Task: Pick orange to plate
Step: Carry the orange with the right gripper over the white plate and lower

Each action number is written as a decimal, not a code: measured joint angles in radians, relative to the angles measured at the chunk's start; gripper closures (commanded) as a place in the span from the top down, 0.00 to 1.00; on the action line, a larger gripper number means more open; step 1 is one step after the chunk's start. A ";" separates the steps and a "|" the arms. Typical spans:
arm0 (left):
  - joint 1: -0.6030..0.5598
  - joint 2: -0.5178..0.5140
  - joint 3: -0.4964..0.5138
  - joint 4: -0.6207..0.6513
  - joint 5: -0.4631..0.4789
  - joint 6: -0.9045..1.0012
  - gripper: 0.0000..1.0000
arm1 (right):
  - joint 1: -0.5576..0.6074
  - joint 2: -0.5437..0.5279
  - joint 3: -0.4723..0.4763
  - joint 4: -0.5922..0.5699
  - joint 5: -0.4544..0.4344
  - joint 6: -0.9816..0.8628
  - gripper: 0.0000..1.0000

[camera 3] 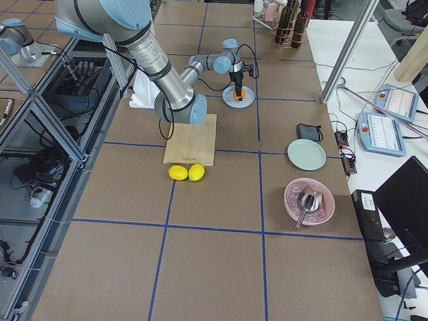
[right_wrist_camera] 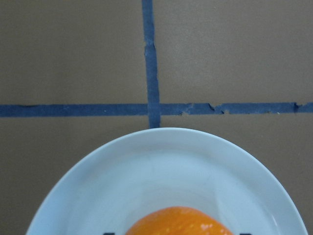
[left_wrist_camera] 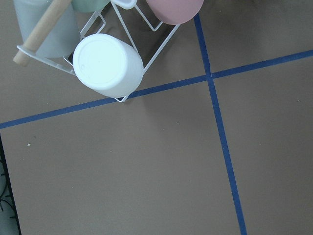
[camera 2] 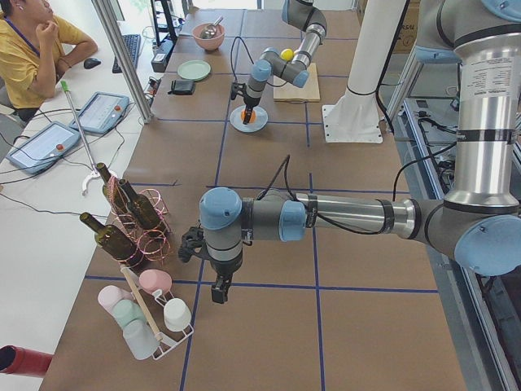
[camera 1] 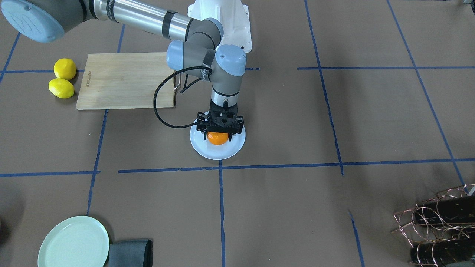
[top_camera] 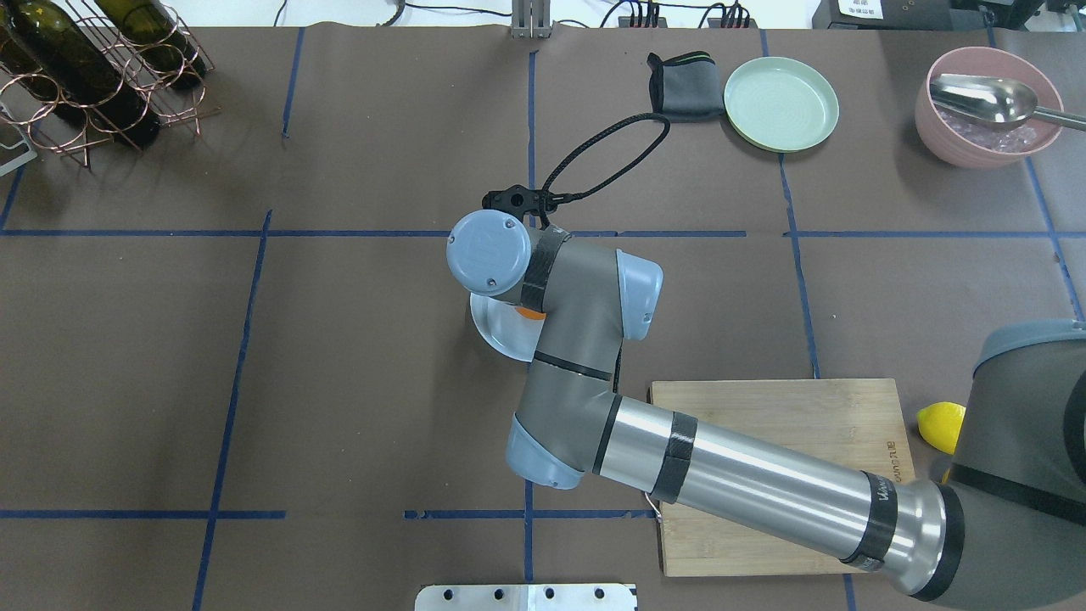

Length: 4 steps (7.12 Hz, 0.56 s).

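Observation:
The orange (camera 1: 218,138) lies low on the pale bluish-white plate (camera 1: 219,154) near the table's middle. My right gripper (camera 1: 218,136) points straight down over it, one finger at each side of the fruit, opening. The right wrist view shows the orange's top (right_wrist_camera: 178,223) at the bottom edge, above the plate's rim (right_wrist_camera: 166,142). From overhead the arm hides most of the plate (top_camera: 490,327), and only a sliver of the orange (top_camera: 531,313) shows. My left gripper (camera 2: 218,287) hangs over bare table far from the plate; whether it is open or shut I cannot tell.
Two lemons (camera 1: 63,78) lie beside a wooden cutting board (camera 1: 126,79). A pale green plate (camera 1: 74,243) and a grey cloth (camera 1: 130,254) sit at the far edge. A wire bottle rack (camera 1: 438,222), a pink bowl (top_camera: 988,106) and a cup rack (left_wrist_camera: 107,63) stand at the table's ends.

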 measured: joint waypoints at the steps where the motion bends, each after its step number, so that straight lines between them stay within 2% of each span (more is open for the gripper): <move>1: 0.000 0.000 0.000 0.000 0.000 0.000 1.00 | 0.007 0.000 0.026 0.000 0.005 -0.008 1.00; 3: 0.000 0.001 -0.003 0.000 0.000 0.000 1.00 | 0.067 -0.010 0.106 -0.021 0.066 -0.049 1.00; 4: 0.000 0.001 -0.003 0.000 0.000 0.000 1.00 | 0.129 -0.036 0.170 -0.055 0.140 -0.120 1.00</move>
